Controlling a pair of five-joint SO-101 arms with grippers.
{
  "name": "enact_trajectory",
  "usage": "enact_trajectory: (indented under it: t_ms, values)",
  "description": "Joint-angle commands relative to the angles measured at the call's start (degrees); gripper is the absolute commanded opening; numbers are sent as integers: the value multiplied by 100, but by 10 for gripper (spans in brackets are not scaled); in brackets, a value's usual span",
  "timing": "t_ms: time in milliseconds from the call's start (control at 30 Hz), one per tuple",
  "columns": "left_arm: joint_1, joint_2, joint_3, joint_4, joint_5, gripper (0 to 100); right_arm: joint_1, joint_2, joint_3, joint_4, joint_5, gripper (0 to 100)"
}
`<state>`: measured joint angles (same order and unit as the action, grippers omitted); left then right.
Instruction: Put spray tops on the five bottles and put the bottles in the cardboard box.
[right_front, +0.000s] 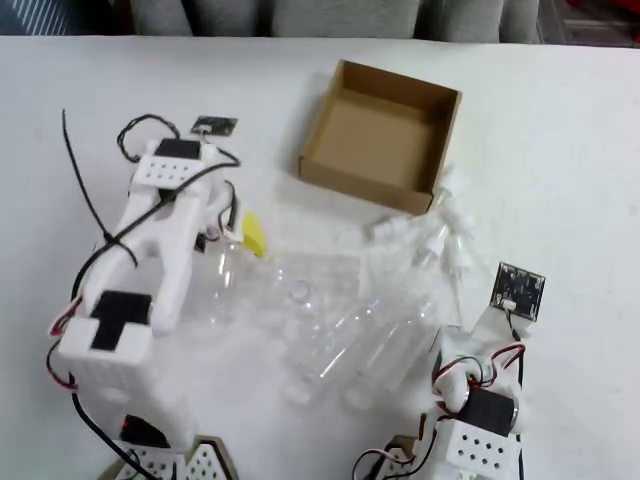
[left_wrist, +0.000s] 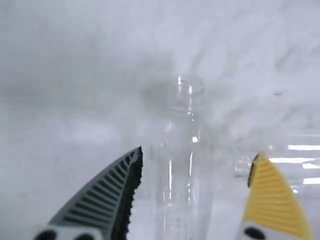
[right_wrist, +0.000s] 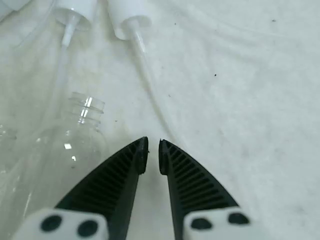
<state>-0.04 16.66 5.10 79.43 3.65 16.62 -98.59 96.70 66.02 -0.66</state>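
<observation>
Clear plastic bottle (left_wrist: 181, 165) lies centre frame in the left wrist view. Its long axis runs straight out from the left gripper (left_wrist: 197, 156), open neck farthest. Jaws stand wide apart astride its body, gripping nothing.

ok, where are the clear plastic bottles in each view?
High view: clear plastic bottles lie clustered near the brown cardboard box.
Left wrist view: one between the open jaws of the left gripper.
Right wrist view: a bottle neck beside the right gripper.
Shared landmark: white spray tops, high and right wrist views.
</observation>
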Motion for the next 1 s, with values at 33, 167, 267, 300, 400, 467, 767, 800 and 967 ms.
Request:
enact_trajectory:
  t_ms: [33, 167, 267, 300, 400, 467, 767, 800, 967]
  values:
    - [-48, -418, 229, -466, -44, 328, -31, 31, 26, 57, -26, 16]
    - [-22, -31, 62, -554, -44, 328, -31, 31, 26, 57, -26, 16]
    - [-40, 295, -202, -457, -44, 328, -31, 31, 26, 57, -26, 16]
    - [-48, 382, -290, -360, -44, 328, -31, 31, 26, 57, -26, 16]
    - [-48, 593, -413, -193, -44, 327, -31, 31, 26, 57, -26, 16]
    - [-31, 655, -422, -185, -44, 327, -31, 31, 26, 57, -26, 16]
    - [4, 699, -413, -114, -105, 156, -31, 31, 26, 57, -26, 16]
    - [4, 699, -413, -114, -105, 155, -31, 31, 26, 57, -26, 16]
    - [4, 664, -413, -114, -185, 122, -31, 31, 26, 57, -26, 16]
